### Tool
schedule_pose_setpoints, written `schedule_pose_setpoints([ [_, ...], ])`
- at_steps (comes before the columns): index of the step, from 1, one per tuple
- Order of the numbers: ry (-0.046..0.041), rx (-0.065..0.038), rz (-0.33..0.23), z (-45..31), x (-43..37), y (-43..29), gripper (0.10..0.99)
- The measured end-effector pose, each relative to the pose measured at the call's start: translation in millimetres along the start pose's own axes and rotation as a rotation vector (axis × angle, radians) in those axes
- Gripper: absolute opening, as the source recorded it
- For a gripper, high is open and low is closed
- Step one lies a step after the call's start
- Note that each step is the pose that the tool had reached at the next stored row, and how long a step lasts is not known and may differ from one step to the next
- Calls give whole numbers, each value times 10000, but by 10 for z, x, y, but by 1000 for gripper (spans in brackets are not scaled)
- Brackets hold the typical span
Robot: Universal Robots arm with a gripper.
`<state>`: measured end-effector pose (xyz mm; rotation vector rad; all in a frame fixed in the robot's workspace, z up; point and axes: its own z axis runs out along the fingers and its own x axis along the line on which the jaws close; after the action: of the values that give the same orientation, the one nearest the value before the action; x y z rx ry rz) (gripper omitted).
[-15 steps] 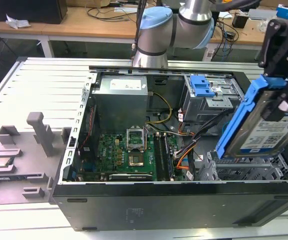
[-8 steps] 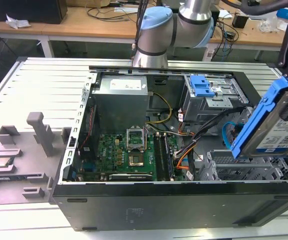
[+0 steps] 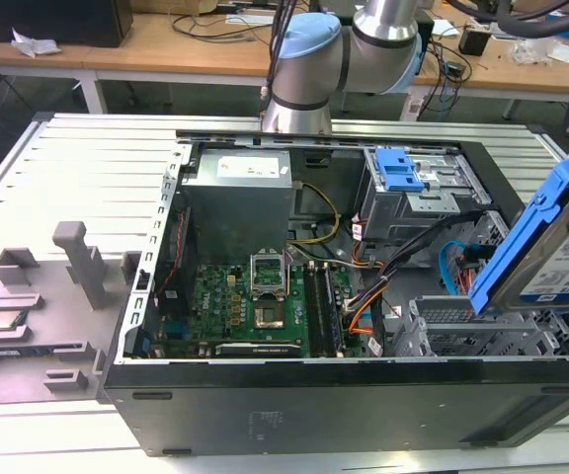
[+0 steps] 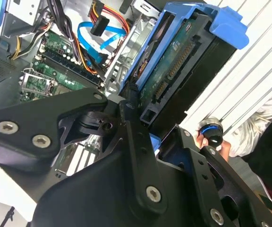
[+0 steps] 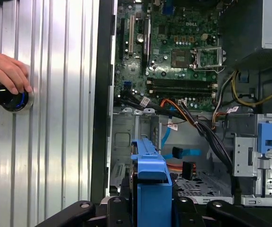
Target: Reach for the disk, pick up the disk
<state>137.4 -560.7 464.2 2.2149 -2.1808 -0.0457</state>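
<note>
The disk (image 3: 551, 247), a silver-grey hard drive with a white-and-blue label and blue plastic rails, hangs tilted in the air over the open computer case's end at the exterior view's right. My gripper (image 5: 150, 205) is shut on it, with black fingers (image 4: 131, 118) pressed against its sides. In the second wrist view the disk (image 4: 183, 61) shows its green circuit board and connector edge. The first wrist view looks along its blue rail (image 5: 150, 179), with the drive bay area of the case beyond it.
The open computer case (image 3: 265, 405) holds a motherboard (image 3: 255, 306), a grey power supply (image 3: 240, 202), loose cables (image 3: 383, 276) and a blue latch on a metal drive cage (image 3: 403, 173). A grey fixture (image 3: 38, 326) lies on the grooved table. A hand (image 5: 6, 71) rests on a round knob (image 5: 11, 98).
</note>
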Motion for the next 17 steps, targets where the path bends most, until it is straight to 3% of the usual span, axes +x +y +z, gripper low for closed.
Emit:
schedule_pose_setpoints([
  [5,0,0,-2,30,-3,27,369],
  [12,4,0,3,91,-31,253,369],
  [17,3,1,23,125,-72,265,369],
])
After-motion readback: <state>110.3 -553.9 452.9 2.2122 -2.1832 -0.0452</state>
